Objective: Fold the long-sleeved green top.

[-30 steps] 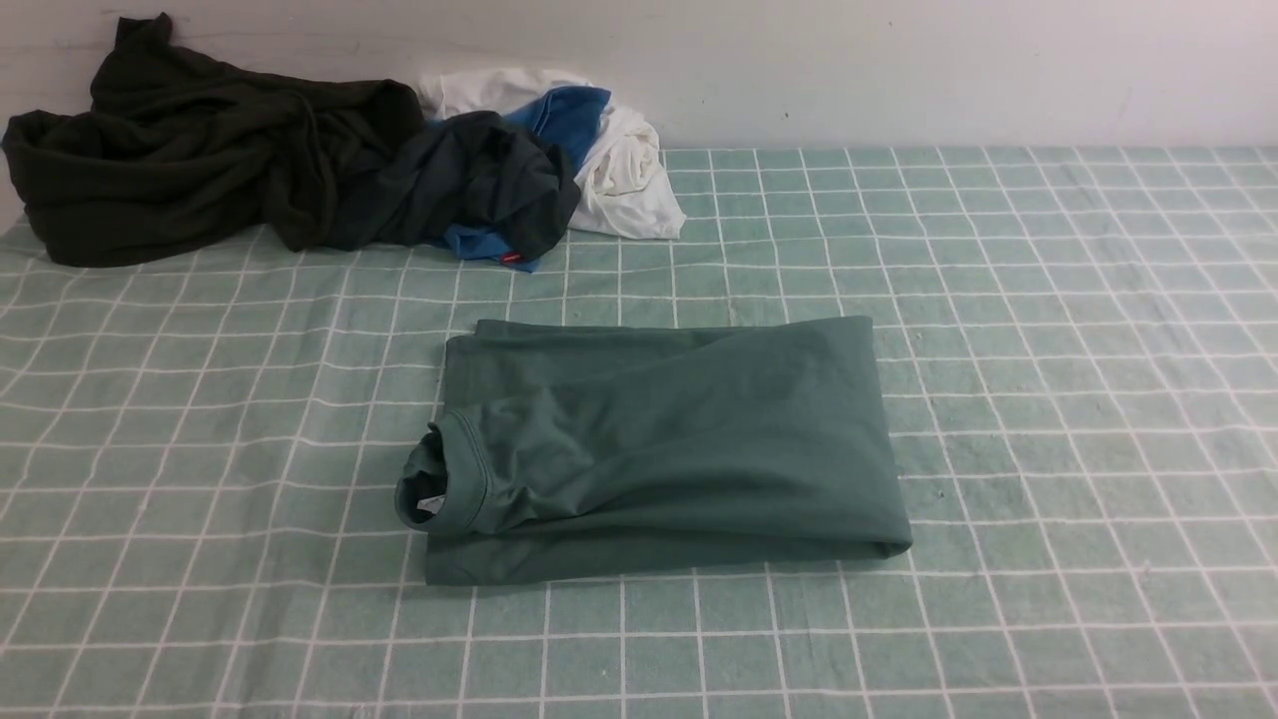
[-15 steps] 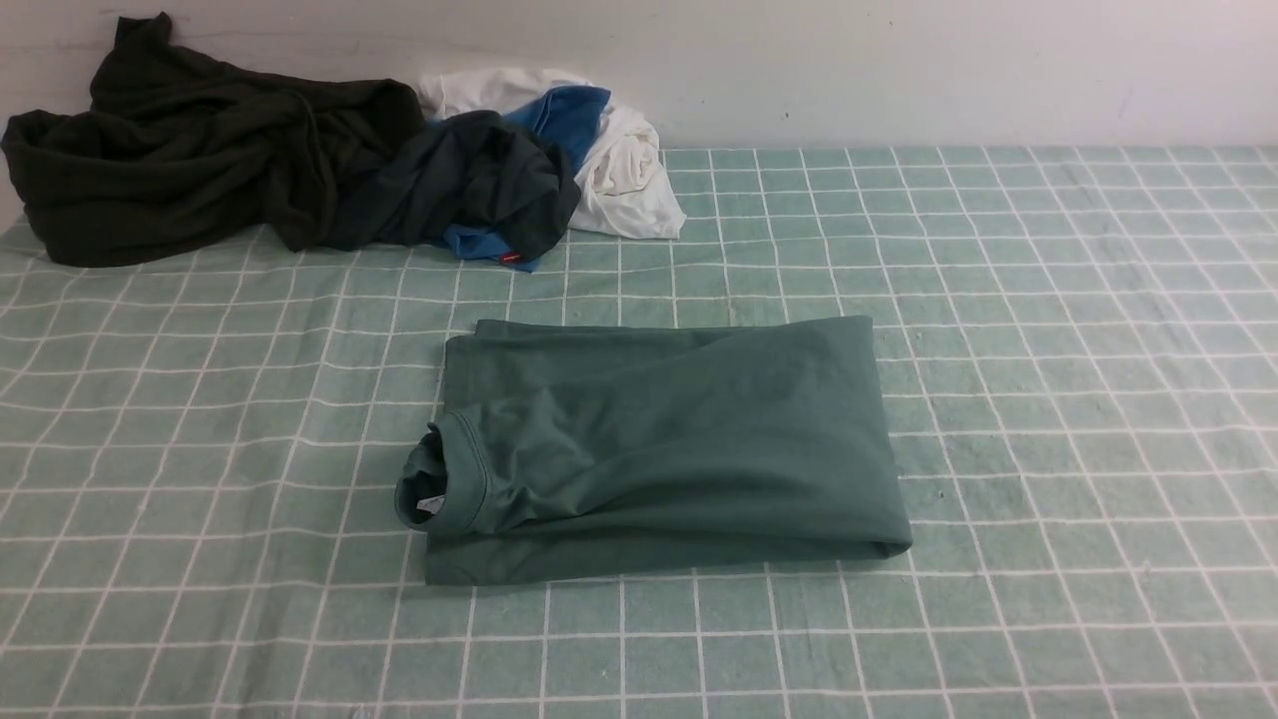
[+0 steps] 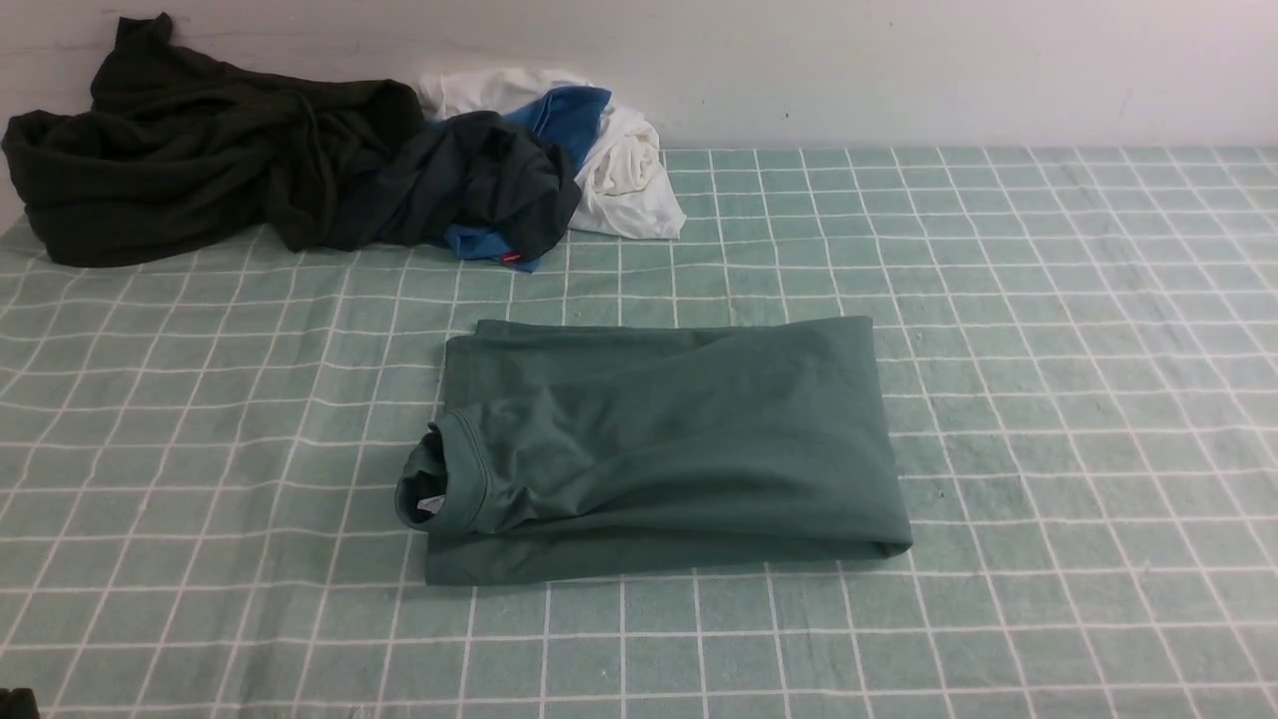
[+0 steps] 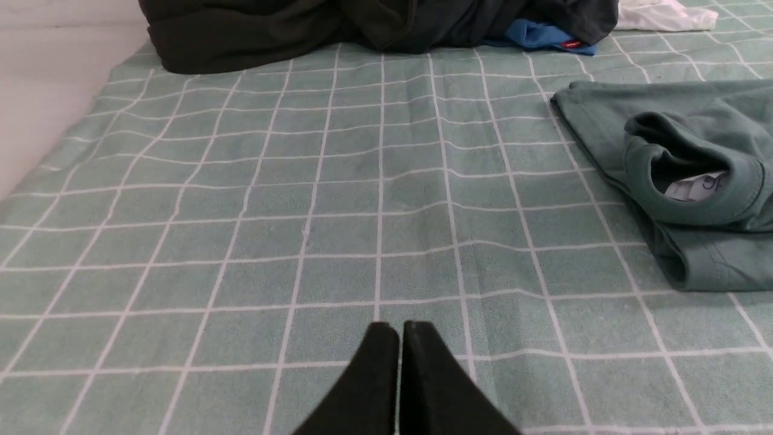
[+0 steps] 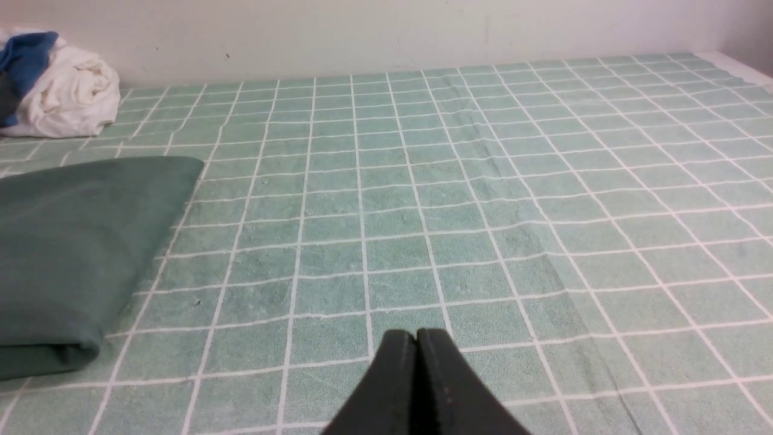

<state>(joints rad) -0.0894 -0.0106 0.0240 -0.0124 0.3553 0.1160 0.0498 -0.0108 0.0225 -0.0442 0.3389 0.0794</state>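
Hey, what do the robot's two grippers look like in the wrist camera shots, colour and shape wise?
Only the finger ends show. The left gripper has two matte black fingers, broad lower down and narrowing to blunt tips, like wedges. The right gripper looks the same: two plain black tapered fingers with rounded tips. No cables, markings or labels are visible on either, and the arms themselves are out of view.

a pale green checked cloth (image 3: 1048,330) with white grid lines covers the whole table, running back to the white wall. the green long-sleeved top (image 3: 669,449) lies folded in a flat rectangle near the middle, its collar (image 3: 444,484) at the left end. at the far left, against the wall, a very dark garment (image 3: 190,150) lies crumpled, touching a heap of dark grey, blue and white clothes (image 3: 559,165) just beside it.
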